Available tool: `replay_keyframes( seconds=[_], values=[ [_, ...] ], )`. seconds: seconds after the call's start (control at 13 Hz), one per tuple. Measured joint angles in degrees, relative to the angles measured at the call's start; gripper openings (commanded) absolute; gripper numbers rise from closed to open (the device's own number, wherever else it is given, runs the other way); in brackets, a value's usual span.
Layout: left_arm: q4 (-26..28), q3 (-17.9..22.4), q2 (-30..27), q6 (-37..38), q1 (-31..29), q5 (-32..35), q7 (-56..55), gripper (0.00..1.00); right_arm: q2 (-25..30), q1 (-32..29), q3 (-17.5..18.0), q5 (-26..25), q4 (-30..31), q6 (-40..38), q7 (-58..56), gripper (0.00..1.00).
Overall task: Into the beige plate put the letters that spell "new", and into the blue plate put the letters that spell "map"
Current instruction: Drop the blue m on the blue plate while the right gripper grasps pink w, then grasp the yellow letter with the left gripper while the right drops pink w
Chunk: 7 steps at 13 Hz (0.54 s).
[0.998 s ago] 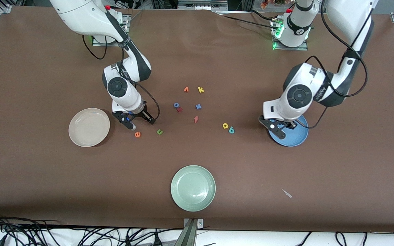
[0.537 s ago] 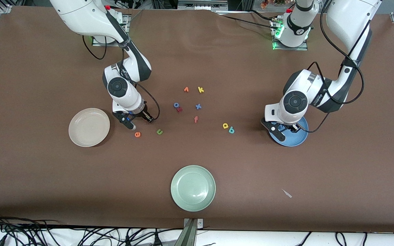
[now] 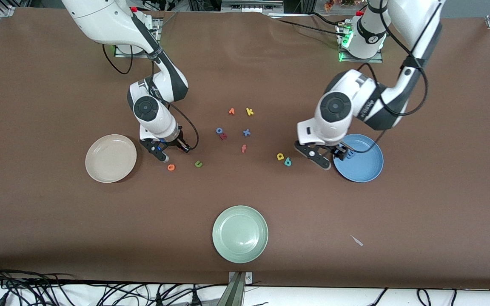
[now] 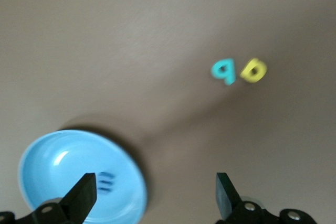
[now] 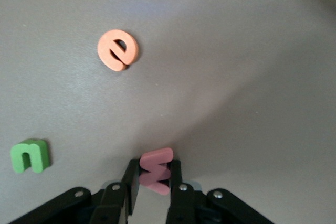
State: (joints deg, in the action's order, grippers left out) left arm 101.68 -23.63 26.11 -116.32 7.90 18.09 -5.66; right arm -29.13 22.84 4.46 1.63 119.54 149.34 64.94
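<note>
My right gripper (image 3: 172, 154) is down at the table, shut on the pink w (image 5: 156, 171), beside the beige plate (image 3: 110, 158). The orange e (image 3: 171, 167) (image 5: 118, 50) and the green n (image 3: 198, 163) (image 5: 30, 156) lie loose close by, nearer to the front camera. My left gripper (image 3: 333, 158) (image 4: 156, 187) hangs open and holds nothing over the rim of the blue plate (image 3: 364, 168) (image 4: 52, 166). The blue m (image 4: 106, 182) lies in that plate. The yellow a (image 3: 280, 157) (image 4: 253, 70) and teal p (image 3: 288, 162) (image 4: 223, 71) sit side by side on the table nearby.
A pale green plate (image 3: 240, 233) stands near the front edge. Mid-table lie a yellow k (image 3: 249, 111), a blue x (image 3: 246, 132), an orange f (image 3: 243, 148), a blue ring letter (image 3: 219, 131) against a red letter (image 3: 223, 136), and another orange letter (image 3: 231, 111).
My left gripper opened, left the blue m in the blue plate and swung toward the a and p. My right gripper closed on the pink w.
</note>
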Motion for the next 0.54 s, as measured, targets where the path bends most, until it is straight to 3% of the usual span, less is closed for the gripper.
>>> replay_keyframes(
  seconds=[0.31, 0.54],
  values=[
    [-6.35, 0.03, 6.12, 0.00, 2.21, -0.29, -18.92, 1.00, -0.38, -0.03, -0.04, 0.00, -3.56, -4.62, -0.02, 0.01],
    [-9.82, 0.08, 9.73, 0.00, 2.21, -2.04, -26.44, 1.00, -0.39, -0.16, -0.28, -0.08, -7.61, -10.48, -0.29, 0.00]
  ],
)
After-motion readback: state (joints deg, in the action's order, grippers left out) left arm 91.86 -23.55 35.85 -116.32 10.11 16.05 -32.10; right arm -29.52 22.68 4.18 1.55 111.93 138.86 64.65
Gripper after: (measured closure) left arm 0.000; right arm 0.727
